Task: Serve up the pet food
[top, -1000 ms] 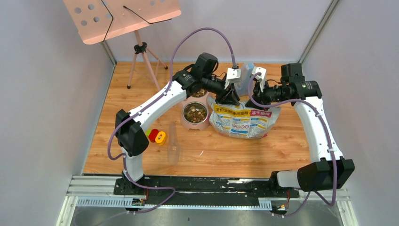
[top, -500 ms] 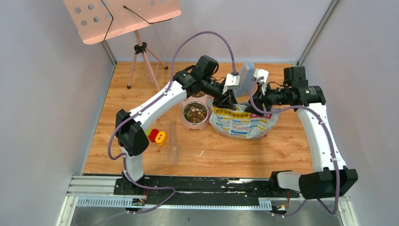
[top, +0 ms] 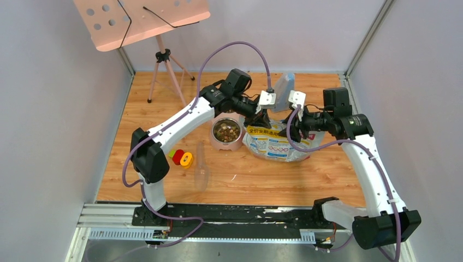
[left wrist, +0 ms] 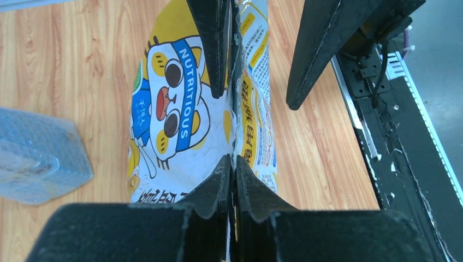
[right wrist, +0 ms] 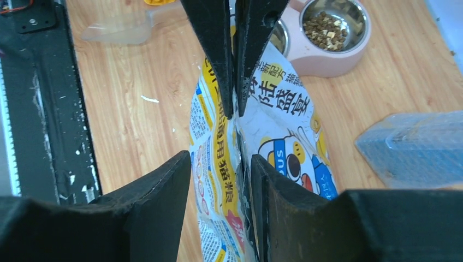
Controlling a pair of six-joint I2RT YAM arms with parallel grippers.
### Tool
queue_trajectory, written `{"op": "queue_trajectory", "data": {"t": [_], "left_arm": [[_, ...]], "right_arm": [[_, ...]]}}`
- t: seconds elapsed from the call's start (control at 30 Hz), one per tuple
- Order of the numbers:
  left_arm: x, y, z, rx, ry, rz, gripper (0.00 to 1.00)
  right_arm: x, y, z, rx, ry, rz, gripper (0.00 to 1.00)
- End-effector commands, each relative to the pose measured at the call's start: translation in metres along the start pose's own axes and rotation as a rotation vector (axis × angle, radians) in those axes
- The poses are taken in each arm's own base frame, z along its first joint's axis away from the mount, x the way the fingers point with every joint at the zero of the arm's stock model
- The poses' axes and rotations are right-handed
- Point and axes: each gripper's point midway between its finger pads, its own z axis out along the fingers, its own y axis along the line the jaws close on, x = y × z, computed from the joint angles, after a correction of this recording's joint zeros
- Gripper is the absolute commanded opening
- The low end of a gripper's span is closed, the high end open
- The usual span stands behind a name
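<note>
From above, both arms reach in over the wooden surface [top: 273, 174] and meet at the printed bag [top: 275, 146]. The left fingers [top: 263, 115] are on its top edge, and the right fingers [top: 288, 130] are just beside them on the same edge. The pet food [top: 226, 130] sits in the pink bowl [top: 214, 143], right next to the bag on its left. A red-and-yellow toy [top: 181, 158] and a clear scoop [top: 201, 172] lie nearer the arm bases, and a bluish clear container [top: 284, 86] stands behind the bag.

At the left wrist, the left fingers are pinched tight together on the bag's upper edge, with the cartoon cat face spread out below. Across the bag, the other arm's fingers stand wide apart, one against the bag's edge and one well clear of it.

At the right wrist, the right fingers are spread, with the bag's edge running up the gap between them, close to the right-hand one. Opposite, the left pair is clamped on that edge. The pet food [right wrist: 327, 30] shows in the bowl [right wrist: 327, 64] beyond.
</note>
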Motion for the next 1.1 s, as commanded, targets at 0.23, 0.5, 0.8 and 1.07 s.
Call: {"op": "queue_trajectory", "data": {"t": [0.23,0.5,0.8,1.07], "left_arm": [[-0.035,-0.001,-0.016,-0.041,-0.079,0.056,0.00],[-0.051,-0.002,-0.021,0.000,-0.199,-0.117,0.38],[-0.049,0.000,-0.011,0.056,-0.238,-0.184,0.04],[-0.052,0.005,-0.012,0.035,-0.236,-0.158,0.00]], "right_arm": [[-0.015,-0.015,0.013,0.005,-0.079,-0.026,0.10],[-0.015,-0.015,0.016,-0.012,-0.092,-0.029,0.00],[-0.006,-0.015,0.020,-0.015,-0.076,-0.007,0.25],[0.002,-0.016,0.022,-0.015,-0.052,0.011,0.09]]}}
